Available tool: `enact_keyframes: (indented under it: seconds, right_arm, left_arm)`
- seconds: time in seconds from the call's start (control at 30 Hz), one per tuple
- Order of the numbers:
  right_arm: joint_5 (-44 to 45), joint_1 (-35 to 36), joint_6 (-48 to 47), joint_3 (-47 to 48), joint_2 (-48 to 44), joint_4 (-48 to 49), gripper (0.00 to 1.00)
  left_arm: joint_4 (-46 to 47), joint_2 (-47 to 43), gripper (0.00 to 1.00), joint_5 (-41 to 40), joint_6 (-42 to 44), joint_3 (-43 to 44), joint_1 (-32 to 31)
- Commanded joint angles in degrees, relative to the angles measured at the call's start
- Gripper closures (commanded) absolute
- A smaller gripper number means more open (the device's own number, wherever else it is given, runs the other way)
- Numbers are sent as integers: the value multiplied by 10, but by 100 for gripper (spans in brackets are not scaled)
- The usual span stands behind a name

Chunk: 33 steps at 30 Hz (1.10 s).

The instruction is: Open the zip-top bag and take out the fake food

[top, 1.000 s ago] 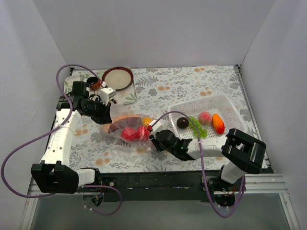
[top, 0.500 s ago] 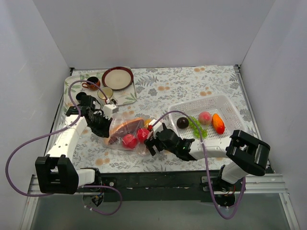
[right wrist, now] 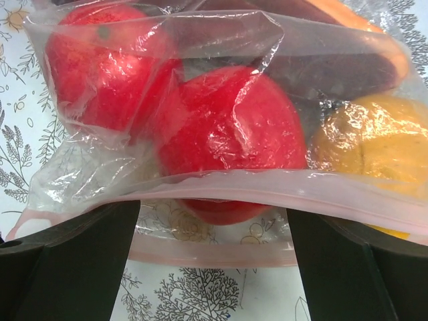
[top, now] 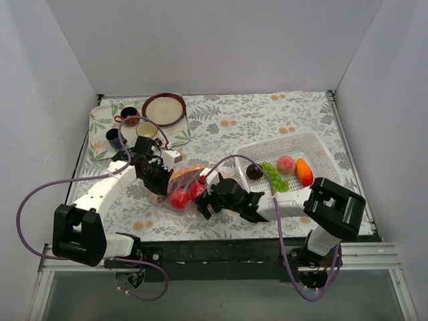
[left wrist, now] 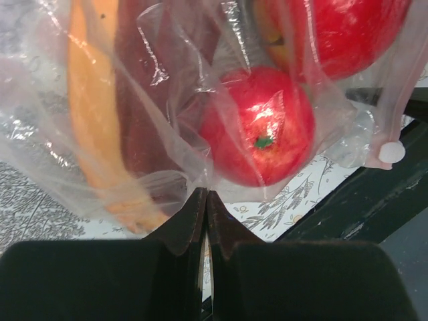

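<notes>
The zip-top bag point(top: 182, 179) lies left of the table's middle, clear, with a pink zip strip point(right wrist: 267, 194). The fake food still inside it includes two red fruits point(right wrist: 227, 134), a yellow one point(right wrist: 361, 147), a maroon long piece point(left wrist: 144, 100) and an orange one point(left wrist: 93, 120). My left gripper point(left wrist: 206, 194) is shut on a fold of the bag's film at its closed end. My right gripper point(right wrist: 214, 267) stands open at the bag's mouth. The two pink strips are parted and lie between its fingers point(right wrist: 73, 261).
A white mesh basket point(top: 304, 139) at the right holds a dark ball point(top: 254, 172), green grapes point(top: 274, 177), a peach-red fruit point(top: 286, 164) and an orange piece point(top: 304, 172). A brown-rimmed plate point(top: 164, 108) and cups point(top: 147, 129) sit on a tray at the back left.
My right gripper has opened wide at the bag's mouth. My left arm has pulled the bag's closed end toward the right and nearer, bunching the bag toward the right gripper.
</notes>
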Motion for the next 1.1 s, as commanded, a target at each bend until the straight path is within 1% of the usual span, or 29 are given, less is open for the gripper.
enact_keyframes:
  seconds: [0.0, 0.23, 0.47, 0.53, 0.63, 0.67, 0.73, 0.77, 0.83, 0.9, 0.93, 1.07]
  right_arm:
    - [-29, 2, -6, 35, 20, 38, 1]
    - [-70, 4, -21, 79, 49, 27, 1]
    - [-91, 10, -44, 116, 82, 22, 1]
    - [-112, 10, -44, 113, 91, 24, 4]
    - [-134, 10, -41, 99, 93, 33, 23]
    - [-136, 10, -39, 98, 94, 31, 36]
    - [-136, 10, -38, 88, 79, 22, 49]
    - [-133, 10, -38, 79, 69, 20, 58]
    - [-127, 10, -36, 48, 28, 19, 67]
    - [-112, 10, -29, 27, -3, 2, 71]
    - [-109, 10, -27, 16, -34, -4, 72]
    - [-98, 10, -19, -36, -107, -54, 72]
  left_arm:
    - [30, -1, 100, 25, -32, -13, -30]
    - [51, 20, 100, 18, -47, -23, -72]
    - [53, 37, 100, 3, -39, -23, -84]
    - [53, 38, 100, 3, -36, -22, -86]
    - [53, 39, 100, 0, -33, -25, -86]
    - [54, 40, 100, -4, -33, -27, -86]
    - [55, 40, 100, -21, -28, -29, -86]
    - [58, 37, 100, -27, -26, -31, -86]
    - [63, 33, 100, -50, -24, -41, -87]
    - [71, 30, 100, -66, -23, -45, -86]
    - [75, 30, 100, -84, -23, -48, -87]
    - [91, 34, 100, -147, -25, -58, -85]
